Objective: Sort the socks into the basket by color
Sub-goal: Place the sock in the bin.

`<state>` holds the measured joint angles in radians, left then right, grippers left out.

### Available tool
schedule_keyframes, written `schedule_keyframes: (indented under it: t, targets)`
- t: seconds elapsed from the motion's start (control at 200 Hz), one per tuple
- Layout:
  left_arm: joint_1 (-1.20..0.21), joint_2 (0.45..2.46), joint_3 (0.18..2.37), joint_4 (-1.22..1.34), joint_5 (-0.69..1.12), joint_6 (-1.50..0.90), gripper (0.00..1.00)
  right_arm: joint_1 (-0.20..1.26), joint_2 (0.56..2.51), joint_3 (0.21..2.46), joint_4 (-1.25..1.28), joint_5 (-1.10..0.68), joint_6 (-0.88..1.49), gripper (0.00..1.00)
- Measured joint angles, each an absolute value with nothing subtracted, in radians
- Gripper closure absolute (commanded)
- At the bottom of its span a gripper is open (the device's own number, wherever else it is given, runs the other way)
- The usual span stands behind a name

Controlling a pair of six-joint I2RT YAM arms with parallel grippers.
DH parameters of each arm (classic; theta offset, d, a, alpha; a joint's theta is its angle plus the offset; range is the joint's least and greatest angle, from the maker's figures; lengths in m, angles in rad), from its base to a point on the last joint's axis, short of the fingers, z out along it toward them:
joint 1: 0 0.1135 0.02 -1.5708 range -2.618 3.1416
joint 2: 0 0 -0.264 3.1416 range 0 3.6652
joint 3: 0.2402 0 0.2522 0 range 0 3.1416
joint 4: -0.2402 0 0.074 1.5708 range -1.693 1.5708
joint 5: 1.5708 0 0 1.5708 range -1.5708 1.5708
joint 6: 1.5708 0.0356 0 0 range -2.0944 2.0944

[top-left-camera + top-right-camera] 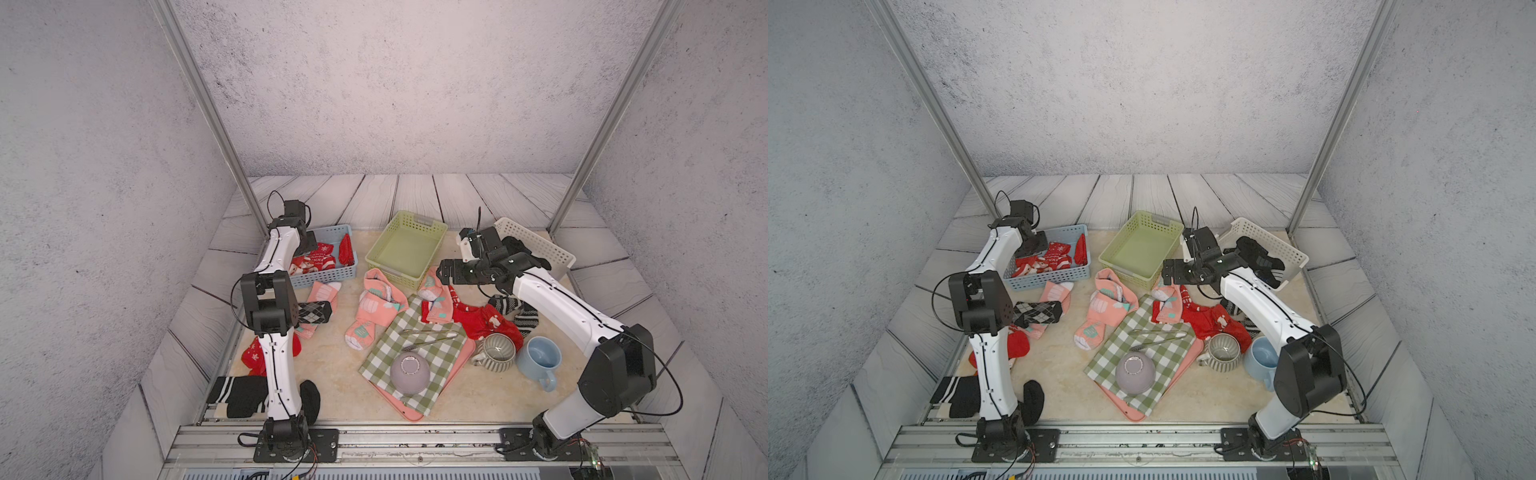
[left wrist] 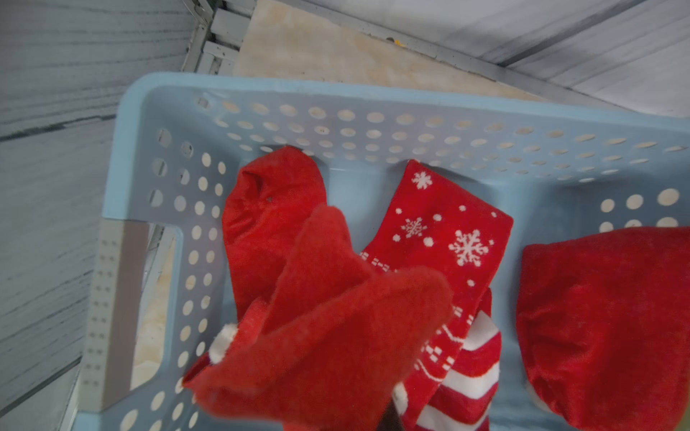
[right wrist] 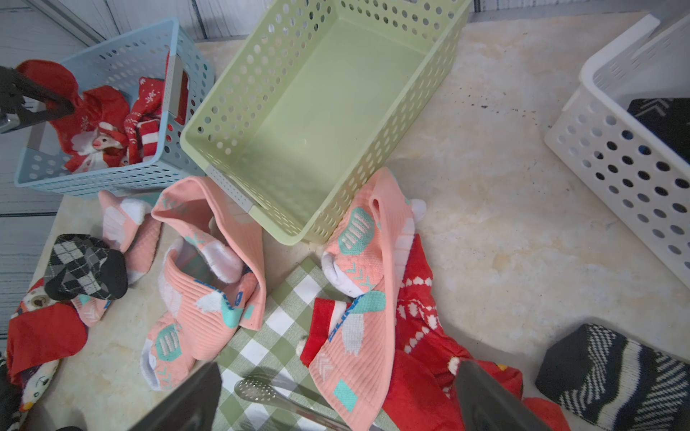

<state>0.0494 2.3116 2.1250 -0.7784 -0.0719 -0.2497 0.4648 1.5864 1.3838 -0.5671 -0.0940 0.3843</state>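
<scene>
- Left fingers (image 1: 309, 247): clamped tight on a plain red sock (image 2: 328, 317), held over the blue basket (image 1: 332, 272) at the far left of the counter (image 1: 332, 386).
- Blue basket contents: red socks (image 1: 318, 261) with snowflake, stripe and Santa prints.
- Right fingers (image 1: 446, 272): spread wide, holding nothing, above a pink sock (image 1: 432, 291) at the near right corner of the green basket (image 1: 405, 249).
- Green basket: far middle, between the blue basket and the white basket (image 1: 536, 243).
- White basket: far right, with a black sock (image 3: 661, 115) inside.
- Loose, centre: two overlapping pink socks (image 1: 374, 307).
- Loose, left: an argyle sock (image 1: 313, 311) lying over a further pink sock (image 1: 322, 295); a red snowflake sock (image 1: 255, 355); black striped socks (image 1: 237, 395) at the near edge.
- Loose, right: red printed socks (image 1: 482, 324) and a black-and-white patterned sock (image 1: 515, 309) under the right arm.
- Other items: a checked cloth (image 1: 415, 353) on a pink tray (image 1: 409, 413), carrying an upturned grey bowl (image 1: 409, 374) and metal tongs (image 1: 428, 336); a ribbed mug (image 1: 496, 353) and a blue mug (image 1: 540, 359) just right of the tray.
</scene>
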Motion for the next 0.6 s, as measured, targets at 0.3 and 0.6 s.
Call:
schedule_keyframes:
  t: [0.3,0.6]
  targets:
    - [0.051,2.328,2.091,-0.778,-0.069,-0.258,0.56,0.465,1.589,1.383,-0.568,-0.095,0.384,0.01]
    - [0.051,2.327,2.046,-0.773,-0.052,-0.270,0.24,0.465,1.591,1.383,-0.572,-0.094,0.382,0.01]
